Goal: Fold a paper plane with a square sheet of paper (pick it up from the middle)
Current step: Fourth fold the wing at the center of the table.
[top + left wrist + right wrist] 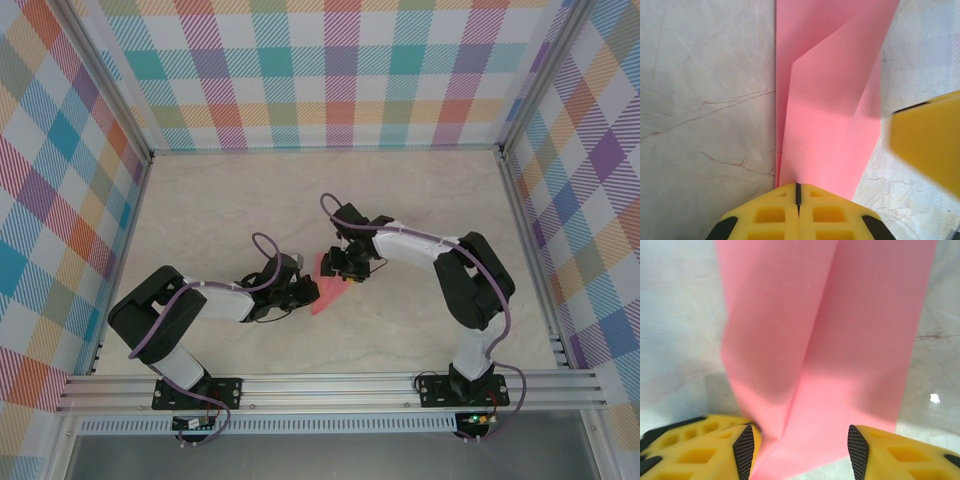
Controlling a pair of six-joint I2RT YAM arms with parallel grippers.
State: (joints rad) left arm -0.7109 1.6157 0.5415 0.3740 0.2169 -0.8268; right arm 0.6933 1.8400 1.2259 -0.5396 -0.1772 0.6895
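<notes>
Folding looks about midway. On the counter, the left pincer has its jaws fully together, tips meeting the narrow end of the sheet of paper; whether they pinch it or merely press it down, I cannot tell. The salmon-pink sheet lies between the arms, creased into overlapping flaps. The right pincer stands half open astride the other end, gripping nothing. Next it probably must press the flap flat, with the left anchoring the sheet.
</notes>
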